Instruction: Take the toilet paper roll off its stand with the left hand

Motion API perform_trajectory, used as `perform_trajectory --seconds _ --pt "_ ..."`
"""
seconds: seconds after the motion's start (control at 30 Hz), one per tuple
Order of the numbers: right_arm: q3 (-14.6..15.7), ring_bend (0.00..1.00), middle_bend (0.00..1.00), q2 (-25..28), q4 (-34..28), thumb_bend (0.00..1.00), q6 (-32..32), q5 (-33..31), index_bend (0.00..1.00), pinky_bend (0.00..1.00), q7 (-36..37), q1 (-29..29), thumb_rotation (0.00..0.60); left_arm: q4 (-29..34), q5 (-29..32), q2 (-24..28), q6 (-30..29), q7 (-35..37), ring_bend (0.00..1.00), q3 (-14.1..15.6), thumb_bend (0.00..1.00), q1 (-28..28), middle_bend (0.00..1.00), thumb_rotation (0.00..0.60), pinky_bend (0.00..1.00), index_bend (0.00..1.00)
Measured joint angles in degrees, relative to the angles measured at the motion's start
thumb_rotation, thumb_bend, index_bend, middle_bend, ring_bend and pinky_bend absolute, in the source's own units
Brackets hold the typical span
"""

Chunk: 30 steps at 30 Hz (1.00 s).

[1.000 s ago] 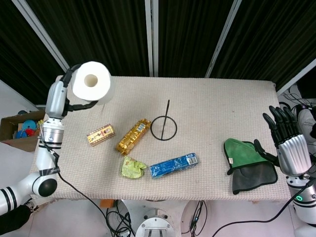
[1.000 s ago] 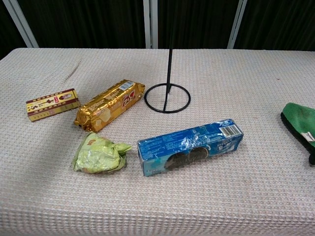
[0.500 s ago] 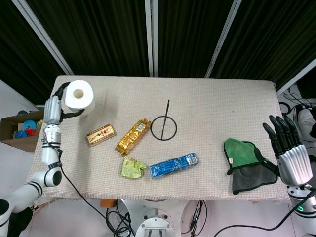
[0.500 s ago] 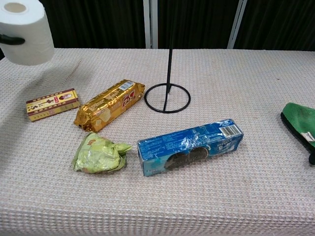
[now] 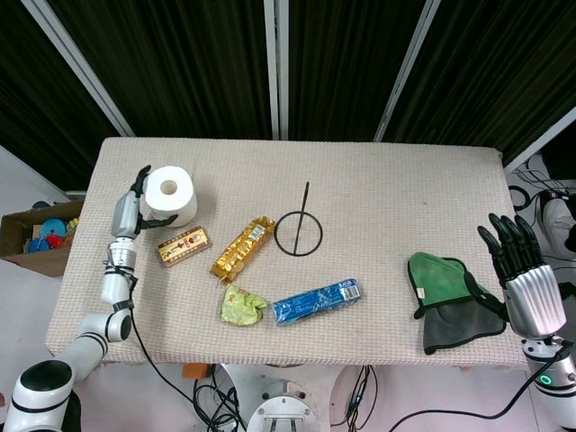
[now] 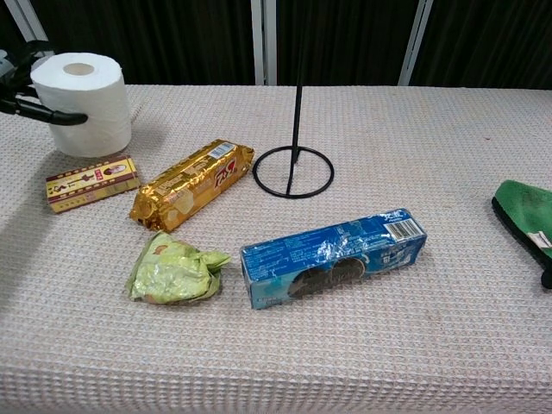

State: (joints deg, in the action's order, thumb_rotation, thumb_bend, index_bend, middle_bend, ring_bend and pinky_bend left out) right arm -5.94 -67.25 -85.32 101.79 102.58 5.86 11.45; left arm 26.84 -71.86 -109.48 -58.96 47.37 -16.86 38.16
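Dark curtains hang behind our beige woven table (image 5: 396, 193). On it, near the far left corner, the toilet paper roll (image 5: 171, 194) stands upright, core hole facing up, well apart from its stand (image 5: 300, 230), a bare black rod on a ring base near the middle. Our left hand (image 5: 137, 206) is at the roll's left side with dark fingers (image 6: 53, 116) opened around it; the chest view shows them touching it. Just in front of the roll lies a red-and-gold box (image 5: 183, 246), then a gold snack pack (image 5: 243, 248), a green crumpled bag (image 5: 241, 306) and a blue cookie pack (image 5: 317, 301). Far right, our right hand (image 5: 524, 274) holds nothing, fingers straight and spread, beside a green cloth (image 5: 450, 299).
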Motion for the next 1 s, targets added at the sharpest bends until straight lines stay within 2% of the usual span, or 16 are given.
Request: perform_trajectory --seconds 0.13,0.27,0.33,0.4,0.47,0.63,0.77,0.87,1.0 --pt "0.03 0.00 0.00 -0.11 0.49 0.32 0.01 -0.14 0.00 0.00 0.37 -0.15 0.600 -0.30 -0.97 0.21 -3.02 0.83 0.06 0.15 0.10 -0.43 0.00 0.600 0.20 0.00" --pt "0.45 0.00 0.00 -0.53 1.70 0.32 -0.09 -0.52 0.00 0.00 0.85 -0.63 0.600 2.22 -3.62 2.05 -9.20 0.11 0.06 2.05 0.07 -2.80 0.00 0.599 0.20 0.00" --pt "0.87 0.00 0.00 -0.71 2.31 0.31 -0.51 -1.26 0.00 0.00 1.01 -1.08 0.600 3.96 -5.56 3.57 -13.34 -1.43 0.06 3.72 0.08 -4.69 0.00 0.561 0.20 0.00" --pt "1.68 0.00 0.00 -0.81 3.08 0.29 -1.69 -2.43 0.00 0.00 1.05 -1.78 0.600 6.59 -8.11 6.21 -18.82 -5.00 0.06 6.32 0.08 -7.46 0.01 0.515 0.21 0.00" --pt "2.74 0.00 0.00 -0.93 4.13 0.26 -3.44 -3.82 0.00 0.00 1.37 -2.54 0.600 9.82 -10.26 9.70 -23.35 -10.58 0.06 9.12 0.09 -10.13 0.02 0.503 0.22 0.01" --pt "4.64 0.00 0.00 -2.06 8.40 0.26 -7.60 -9.33 0.00 0.00 3.95 -4.97 0.600 19.96 -14.11 18.96 -27.28 -29.58 0.06 15.16 0.06 -16.49 0.06 0.505 0.24 0.06" --pt "5.79 0.00 0.00 -3.67 13.15 0.26 -11.76 -14.81 0.00 0.00 4.58 -7.59 0.600 33.63 -15.50 27.86 -29.74 -44.04 0.06 20.12 0.05 -23.47 0.06 0.463 0.23 0.06" --pt "6.32 0.00 0.00 -4.53 14.66 0.26 -13.96 -17.02 0.00 0.00 3.32 -8.94 0.600 41.69 -15.54 33.90 -30.90 -48.58 0.06 22.89 0.05 -28.83 0.06 0.447 0.23 0.06" --pt "6.37 0.00 0.00 -5.07 15.17 0.26 -14.61 -17.76 0.00 0.00 1.72 -9.89 0.600 45.52 -15.14 37.71 -32.22 -50.58 0.06 24.35 0.05 -32.97 0.06 0.442 0.22 0.06"
